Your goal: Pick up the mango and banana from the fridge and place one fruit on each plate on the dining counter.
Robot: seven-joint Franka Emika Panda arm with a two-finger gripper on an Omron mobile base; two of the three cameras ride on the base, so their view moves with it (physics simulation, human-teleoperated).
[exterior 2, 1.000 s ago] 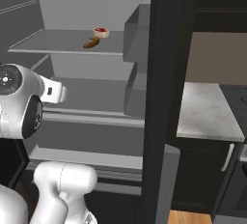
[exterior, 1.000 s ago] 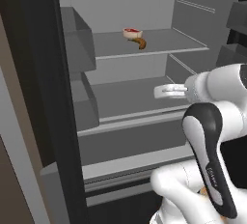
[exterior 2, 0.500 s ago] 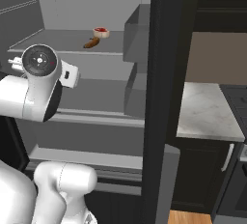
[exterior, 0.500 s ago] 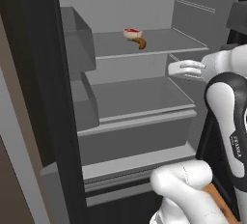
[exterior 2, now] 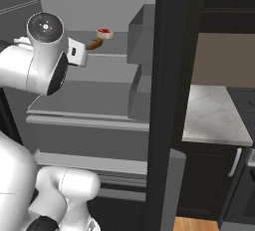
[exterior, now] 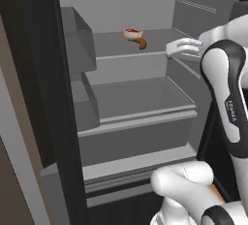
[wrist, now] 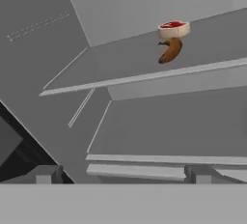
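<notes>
The small curved orange-brown banana [exterior: 140, 43] lies on the upper flat grey shelf [exterior: 121, 49] of the open fridge [exterior: 145, 98], whose dark outer body frames a light grey interior. In the hand view the banana [wrist: 170, 49] sits toward the far end of that shelf, and it shows as a dark curve in the right base view [exterior 2: 94, 45]. Touching it, on its far side, is a small round piece with a red top and a pale rim [exterior: 131, 32], which looks like meat rather than fruit. No mango can be made out on the shelves in sight.

The claw [exterior: 180, 48] hangs at shelf height, near the right end of the upper shelf and apart from the banana; its two tips stand wide apart with nothing between them.

Below the upper shelf sits a second, bare grey shelf [exterior: 140, 98]. Past the dark fridge door, in the right base view, a pale marbled stone table top [exterior 2: 214, 118] lies over dark cabinets.

By the look of it, the task is at its start: neither fruit is held, the banana appears to be the first target, and both fetching and placing on the plates remain.
</notes>
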